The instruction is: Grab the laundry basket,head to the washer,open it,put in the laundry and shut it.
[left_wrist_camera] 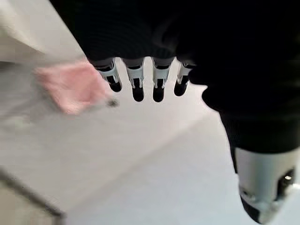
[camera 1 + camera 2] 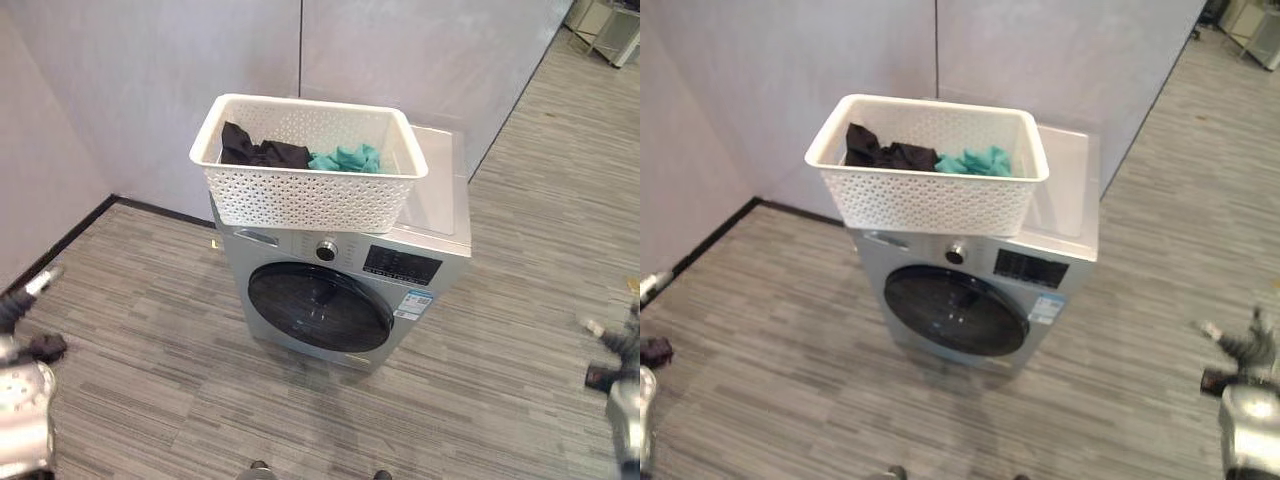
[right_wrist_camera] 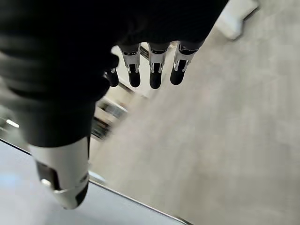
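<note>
1. The basket [image 2: 308, 165] of laundry [image 2: 300, 155] sits on top of the washer [image 2: 345, 285]; its door [image 2: 320, 306] is closed.
2. Left hand [image 2: 25, 400] and right hand [image 2: 620, 375] are raised at the sides, fingers relaxed and empty.
3. Opening the door looks next: a hand must reach its edge.

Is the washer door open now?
No, the round dark door sits shut, flush in the front of the washer, under the basket.
</note>
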`<state>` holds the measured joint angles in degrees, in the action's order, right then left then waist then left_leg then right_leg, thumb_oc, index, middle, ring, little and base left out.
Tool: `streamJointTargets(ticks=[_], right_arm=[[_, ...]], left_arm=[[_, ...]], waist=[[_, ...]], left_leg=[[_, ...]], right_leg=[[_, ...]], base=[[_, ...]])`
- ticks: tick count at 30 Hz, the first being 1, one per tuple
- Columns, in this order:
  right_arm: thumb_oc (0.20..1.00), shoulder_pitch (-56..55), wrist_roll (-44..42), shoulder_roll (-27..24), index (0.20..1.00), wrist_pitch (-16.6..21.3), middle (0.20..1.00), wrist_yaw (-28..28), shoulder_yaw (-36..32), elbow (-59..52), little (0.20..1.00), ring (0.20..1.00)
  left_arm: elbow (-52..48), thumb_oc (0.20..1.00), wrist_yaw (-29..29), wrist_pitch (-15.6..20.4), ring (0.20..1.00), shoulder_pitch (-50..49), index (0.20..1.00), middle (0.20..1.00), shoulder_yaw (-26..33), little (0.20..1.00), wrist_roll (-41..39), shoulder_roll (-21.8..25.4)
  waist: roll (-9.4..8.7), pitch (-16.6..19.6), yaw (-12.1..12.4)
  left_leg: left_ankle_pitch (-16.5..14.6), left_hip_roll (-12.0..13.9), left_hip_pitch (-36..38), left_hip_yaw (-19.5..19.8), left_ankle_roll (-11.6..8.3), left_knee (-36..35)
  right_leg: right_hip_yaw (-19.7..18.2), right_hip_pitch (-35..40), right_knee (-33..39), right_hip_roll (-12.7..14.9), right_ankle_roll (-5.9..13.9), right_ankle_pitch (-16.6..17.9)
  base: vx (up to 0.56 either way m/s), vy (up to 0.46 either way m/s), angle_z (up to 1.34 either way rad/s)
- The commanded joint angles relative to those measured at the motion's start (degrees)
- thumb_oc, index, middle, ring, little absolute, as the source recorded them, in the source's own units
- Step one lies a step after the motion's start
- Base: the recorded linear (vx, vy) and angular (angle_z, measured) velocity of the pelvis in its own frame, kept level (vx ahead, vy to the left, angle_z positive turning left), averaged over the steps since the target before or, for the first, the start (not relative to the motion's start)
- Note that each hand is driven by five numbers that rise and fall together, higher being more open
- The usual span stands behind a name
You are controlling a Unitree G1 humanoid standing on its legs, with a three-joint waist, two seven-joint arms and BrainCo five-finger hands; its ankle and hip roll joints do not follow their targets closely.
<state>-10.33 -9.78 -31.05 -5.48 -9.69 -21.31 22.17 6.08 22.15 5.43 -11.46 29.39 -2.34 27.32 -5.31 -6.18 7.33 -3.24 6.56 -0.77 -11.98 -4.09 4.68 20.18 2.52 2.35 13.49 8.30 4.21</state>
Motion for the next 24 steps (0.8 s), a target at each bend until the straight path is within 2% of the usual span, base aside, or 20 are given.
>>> streamJointTargets(ticks=[1, 2, 4, 5, 6, 7, 9, 11, 12, 13, 14, 15, 18, 21, 22, 23, 24], right_arm=[[1.0, 2.32, 3.48, 0.87, 1.0, 0.77, 1.0, 3.61, 2.44, -0.01, 1.0, 1.0], [1.0, 1.29, 3.61, 2.31, 1.0, 0.5, 1.0, 4.6, 3.56, -0.11, 1.0, 1.0], [1.0, 3.25, 2.59, 5.12, 1.0, 1.81, 1.0, 5.18, 9.77, 4.48, 1.0, 1.0], [1.0, 3.51, 2.52, 5.08, 1.0, 2.03, 1.0, 5.13, 9.84, 4.8, 1.0, 1.0], [1.0, 8.65, 3.83, 6.82, 1.0, 2.95, 1.0, 4.47, 19.87, 11.56, 1.0, 1.0], [1.0, 8.85, 3.8, 6.8, 1.0, 3.06, 1.0, 4.44, 19.91, 11.75, 1.0, 1.0], [1.0, 11.53, 4.18, 9.07, 1.0, 3.45, 1.0, 4.71, 26.98, 14.32, 1.0, 1.0], [1.0, 12.49, 2.91, 10.13, 1.0, 3.75, 1.0, 4.91, 30.53, 15.32, 1.0, 1.0], [1.0, 13.64, 2.85, 10.45, 1.0, 3.99, 1.0, 4.62, 32.59, 16.55, 1.0, 1.0], [1.0, 15.33, 3.89, 10.14, 1.0, 3.97, 1.0, 4.15, 35.71, 16.87, 1.0, 1.0], [1.0, 16.68, 3.99, 9.83, 1.0, 4.29, 1.0, 3.81, 36.83, 17.07, 1.0, 1.0], [1.0, 17.1, 4.53, 9.4, 1.0, 4.57, 1.0, 3.75, 37.62, 16.36, 1.0, 1.0], [1.0, 20.07, 7.16, 8.03, 1.0, 5.27, 1.0, 2.97, 39.53, 16.49, 1.0, 1.0], [1.0, 22.76, 11.21, 6.35, 1.0, 4.83, 1.0, 0.79, 39.56, 17.28, 1.0, 1.0], [1.0, 25.23, 16.18, 5.05, 1.0, 3.57, 1.0, -1.49, 39.69, 18.77, 1.0, 1.0], [1.0, 25.31, 16.22, 5.08, 1.0, 3.58, 1.0, -1.53, 39.71, 18.84, 1.0, 1.0], [1.0, 29.34, 19.45, 3.72, 1.0, 2.54, 1.0, -4.51, 39.49, 20.67, 1.0, 1.0]], left_arm=[[4.85, 1.0, -2.12, 1.77, 1.0, -2.19, 1.0, 1.0, -3.76, 1.0, -7.74, -0.7], [7.51, 1.0, -3.41, 1.43, 1.0, -3.88, 1.0, 1.0, -4.77, 1.0, -9.26, -2.3], [18.48, 1.0, -5.08, 1.14, 1.0, -1.73, 1.0, 1.0, -10.78, 1.0, -12.56, -3.89], [18.89, 1.0, -5.09, 1.41, 1.0, -1.45, 1.0, 1.0, -10.84, 1.0, -12.65, -3.78], [34.66, 1.0, -6.62, 0.13, 1.0, 4.65, 1.0, 1.0, -19.0, 1.0, -16.61, -6.13], [34.92, 1.0, -6.64, 0.29, 1.0, 4.87, 1.0, 1.0, -19.02, 1.0, -16.67, -6.11], [44.53, 1.0, -7.36, -0.82, 1.0, 8.18, 1.0, 1.0, -24.31, 1.0, -17.41, -9.39], [49.67, 1.0, -7.08, -1.38, 1.0, 9.56, 1.0, 1.0, -26.88, 1.0, -18.21, -11.65], [52.17, 1.0, -6.56, -1.54, 1.0, 10.32, 1.0, 1.0, -27.99, 1.0, -18.38, -12.91], [54.43, 1.0, -6.36, -1.82, 1.0, 10.78, 1.0, 1.0, -29.42, 1.0, -18.11, -13.97], [55.97, 1.0, -6.41, -1.92, 1.0, 10.76, 1.0, 1.0, -29.54, 1.0, -17.95, -14.41], [56.93, 1.0, -6.59, -1.97, 1.0, 10.41, 1.0, 1.0, -29.79, 1.0, -17.49, -14.63], [59.3, 1.0, -6.46, -2.22, 1.0, 9.31, 1.0, 1.0, -30.51, 1.0, -15.05, -14.86], [60.35, 1.0, -6.58, -2.72, 1.0, 7.76, 1.0, 1.0, -30.07, 1.0, -14.35, -15.06], [59.52, 1.0, -6.4, -2.73, 1.0, 7.21, 1.0, 1.0, -30.38, 1.0, -13.07, -14.57], [59.5, 1.0, -6.39, -2.74, 1.0, 7.23, 1.0, 1.0, -30.36, 1.0, -13.06, -14.59], [57.46, 1.0, -6.33, -2.52, 1.0, 7.0, 1.0, 1.0, -31.68, 1.0, -12.0, -13.89]], waist=[[-0.26, -0.07, 3.49], [-0.15, -0.29, 3.56], [-0.06, -1.46, 3.78], [-0.02, -1.54, 3.72], [0.84, -3.59, 3.72], [0.9, -3.72, 3.62], [1.71, -4.53, 2.93], [2.22, -5.1, 2.26], [2.25, -5.69, 2.23], [2.14, -6.4, 1.45], [1.97, -6.33, 1.27], [1.83, -6.0, 1.09], [2.27, -4.8, 0.85], [3.86, -2.9, 0.75], [4.36, -2.27, 1.25], [4.36, -2.31, 1.22], [5.1, -2.63, 1.91]], left_leg=[[-1.94, 0.09, -3.52, 4.17, 2.75, 1.83], [-1.41, 0.79, -3.86, 4.53, 2.25, 1.88], [0.46, 2.14, -4.94, 5.65, 1.22, 1.65], [0.5, 2.22, -4.96, 5.73, 1.16, 1.64], [4.56, 4.63, -6.72, 7.97, -0.85, 0.71], [4.62, 4.67, -6.7, 8.08, -0.9, 0.65], [7.38, 6.29, -7.34, 8.89, -2.0, -1.09], [9.45, 6.89, -8.36, 9.53, -2.78, -1.8], [9.38, 7.53, -8.96, 8.95, -3.54, -1.18], [9.05, 8.43, -9.73, 5.57, -3.42, 1.0], [7.74, 8.85, -9.47, 3.94, -3.19, 2.81], [6.47, 8.96, -8.59, 3.43, -3.04, 3.7], [2.73, 8.3, -5.07, 5.35, -2.62, 4.53], [4.17, 7.95, -2.06, 4.06, -3.01, -1.4], [4.99, 7.09, -1.56, 4.34, -3.26, -3.76], [5.04, 7.06, -1.51, 4.34, -3.25, -3.84], [5.13, 6.0, -1.7, 5.15, -3.0, -4.9]], right_leg=[[-0.19, 2.52, -7.33, 2.18, 1.17, -8.3], [0.08, 2.99, -6.13, 1.17, 0.45, -8.71], [-0.67, 3.22, -3.68, -1.3, -0.76, -9.53], [-0.6, 3.28, -3.59, -1.42, -0.83, -9.5], [-0.28, 3.63, -0.85, -4.84, -2.72, -10.09], [-0.17, 3.72, -0.78, -4.93, -2.76, -10.07], [1.3, 4.54, 1.45, -7.07, -3.66, -10.64], [2.35, 4.98, 2.13, -7.97, -4.58, -11.16], [2.73, 5.59, 2.19, -8.21, -4.97, -12.13], [4.28, 4.92, 1.77, -7.88, -5.63, -12.14], [4.93, 4.32, 1.5, -7.62, -5.8, -11.94], [5.32, 3.9, 1.41, -7.38, -5.9, -11.7], [6.01, 3.54, 1.32, -6.8, -5.63, -11.32], [7.79, 4.12, 1.72, -6.42, -4.81, -10.76], [8.65, 4.4, 2.25, -5.91, -4.27, -10.15], [8.67, 4.43, 2.27, -5.89, -4.25, -10.12], [8.88, 4.21, 2.33, -4.98, -3.69, -9.44]], base=[[-0.1, -0.207, 0.07], [-0.17, -0.327, 0.07], [-0.15, -0.279, 0.1], [-0.27, -0.434, 0.25], [-0.21, -0.33, 0.46], [-0.27, -0.438, 0.56], [-0.13, -0.237, 0.42], [-0.11, -0.197, 0.3], [-0.18, -0.188, 0.5], [-0.19, -0.158, 0.77], [-0.19, -0.081, 0.9], [-0.09, -0.039, 0.78], [0.0, 0.012, 0.06], [0.1, 0.118, 0.21], [0.08, 0.102, 0.48], [0.06, 0.141, 0.44], [0.01, 0.13, 0.3]])
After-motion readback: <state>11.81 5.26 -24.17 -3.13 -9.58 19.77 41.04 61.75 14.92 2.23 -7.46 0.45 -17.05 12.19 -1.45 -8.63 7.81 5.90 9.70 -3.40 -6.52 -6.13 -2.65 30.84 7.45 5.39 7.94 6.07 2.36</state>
